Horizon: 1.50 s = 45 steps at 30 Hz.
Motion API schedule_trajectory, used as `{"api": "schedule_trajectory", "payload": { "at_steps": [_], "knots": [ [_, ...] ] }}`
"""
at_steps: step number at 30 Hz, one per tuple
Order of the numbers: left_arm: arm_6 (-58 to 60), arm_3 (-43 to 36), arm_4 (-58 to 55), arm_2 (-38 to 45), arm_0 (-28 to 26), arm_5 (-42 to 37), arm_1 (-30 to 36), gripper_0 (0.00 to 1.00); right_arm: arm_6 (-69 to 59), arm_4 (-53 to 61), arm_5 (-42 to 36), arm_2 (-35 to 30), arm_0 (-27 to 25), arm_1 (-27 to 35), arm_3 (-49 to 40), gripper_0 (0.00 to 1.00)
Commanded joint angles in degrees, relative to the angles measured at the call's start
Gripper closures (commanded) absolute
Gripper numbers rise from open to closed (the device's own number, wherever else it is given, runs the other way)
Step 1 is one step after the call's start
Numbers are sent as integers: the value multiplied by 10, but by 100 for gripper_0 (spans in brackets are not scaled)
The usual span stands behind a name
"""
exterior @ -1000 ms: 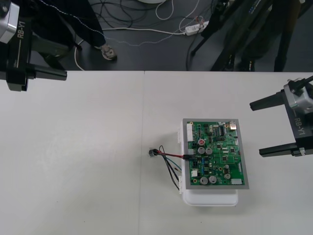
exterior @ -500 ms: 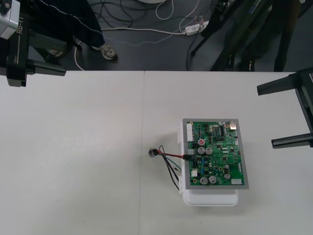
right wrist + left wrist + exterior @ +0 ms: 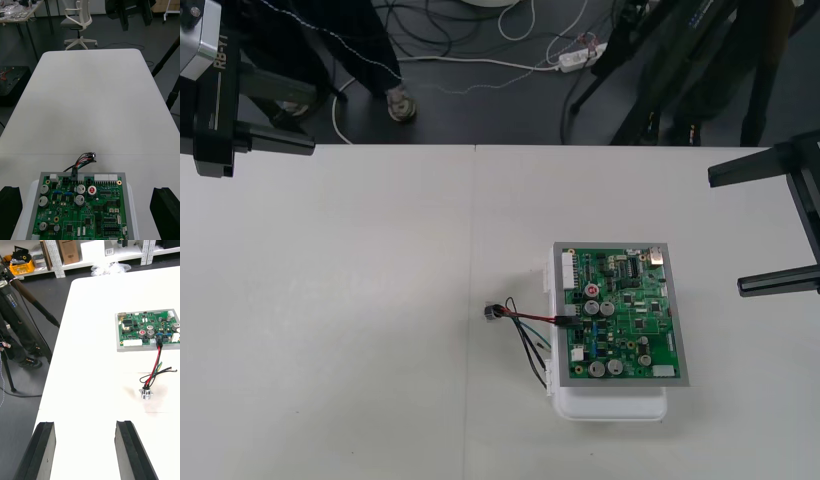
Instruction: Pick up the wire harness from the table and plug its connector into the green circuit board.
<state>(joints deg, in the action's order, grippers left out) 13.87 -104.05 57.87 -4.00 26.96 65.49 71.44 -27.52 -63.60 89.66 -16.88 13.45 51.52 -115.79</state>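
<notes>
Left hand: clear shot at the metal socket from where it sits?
Probably yes. The socket lies on bare table on the left hand's side of the board, nothing between them, and the hand is open.

Soft, even light falls from overhead on my desk [image 3: 360,300], and its pale top looks bright with no hard glare. Shadows are faint: a thin grey edge along the white base [image 3: 610,408], hairline traces under the harness wires [image 3: 525,340], and a small smudge beside the metal socket [image 3: 146,393]. The round silver parts on the green board [image 3: 625,320] catch the light. Beyond the far edge the floor [image 3: 480,100] is far darker. My left tool [image 3: 310,125] and right tool [image 3: 725,233] show as flat black shapes.
</notes>
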Motion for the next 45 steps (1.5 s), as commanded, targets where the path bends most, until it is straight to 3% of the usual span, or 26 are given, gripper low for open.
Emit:
{"api": "schedule_trajectory", "payload": {
  "at_steps": [1, 45],
  "knots": [
    [-21, -12, 3, 15, 20, -27, 14, 54, 19, 11, 3, -21, 18, 20, 10, 0],
    [-21, -12, 3, 15, 20, -27, 14, 54, 9, 6, 3, -20, 17, 18, 19, 0]
  ]
}}
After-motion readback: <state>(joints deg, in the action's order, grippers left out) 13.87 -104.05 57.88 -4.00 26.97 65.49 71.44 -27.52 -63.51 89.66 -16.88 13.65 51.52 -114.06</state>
